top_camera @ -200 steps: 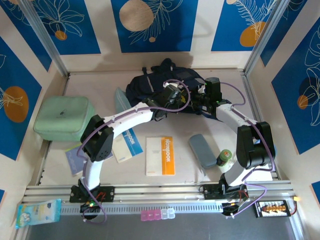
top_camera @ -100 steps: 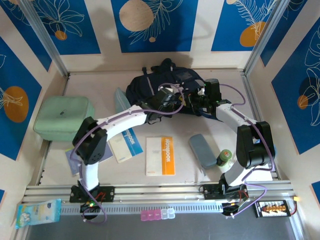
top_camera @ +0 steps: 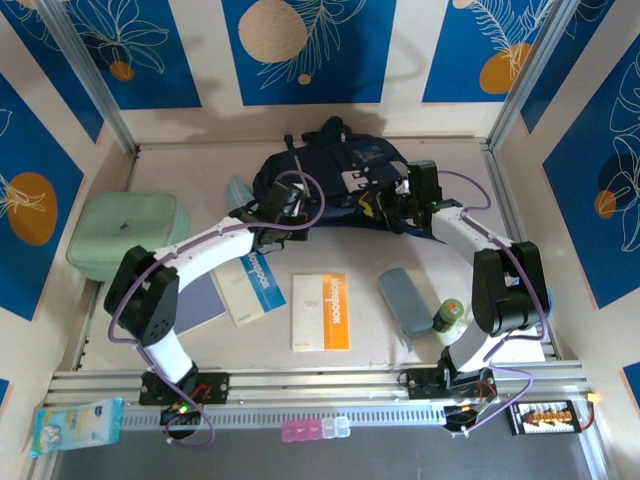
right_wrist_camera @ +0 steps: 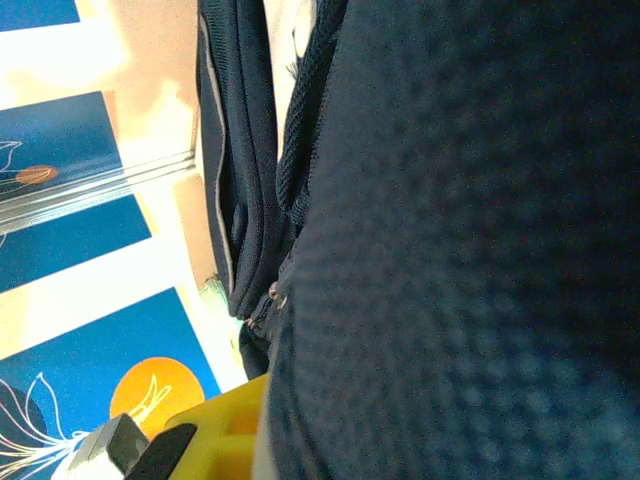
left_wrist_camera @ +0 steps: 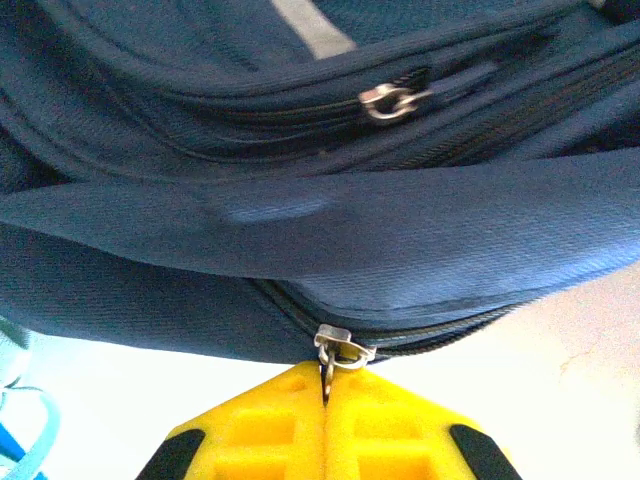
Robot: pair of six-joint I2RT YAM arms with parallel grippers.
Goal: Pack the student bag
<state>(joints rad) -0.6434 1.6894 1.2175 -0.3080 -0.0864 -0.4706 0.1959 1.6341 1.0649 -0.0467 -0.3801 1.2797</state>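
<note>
The left gripper point(left_wrist_camera: 325, 392) is pinching its two yellow fingers flat together on the small metal zipper pull point(left_wrist_camera: 338, 350) at the near lower edge of the student bag point(top_camera: 330, 172), which is lying slumped at the far middle of the table point(top_camera: 350, 365), close to the back wall. Judging by its folds and sagging panels, the bag is behaving as soft, limp fabric: it is likely giving way and bunching rather than sliding as one piece, so a pull on the zipper probably needs the cloth beside it held taut. The pull tab is thin and smooth and could slip out of a shallow pinch; the straps or the thick seam look like the surer places to grip for lifting. The left arm is reaching from its base with the elbow folded outward and the forearm running diagonally to the bag's near-left corner. The right gripper point(top_camera: 385, 206) is pressing close against the bag's right side, dark mesh crowding its camera, and whether it is clamping any fabric cannot be told; its arm is bending in from the right.
</note>
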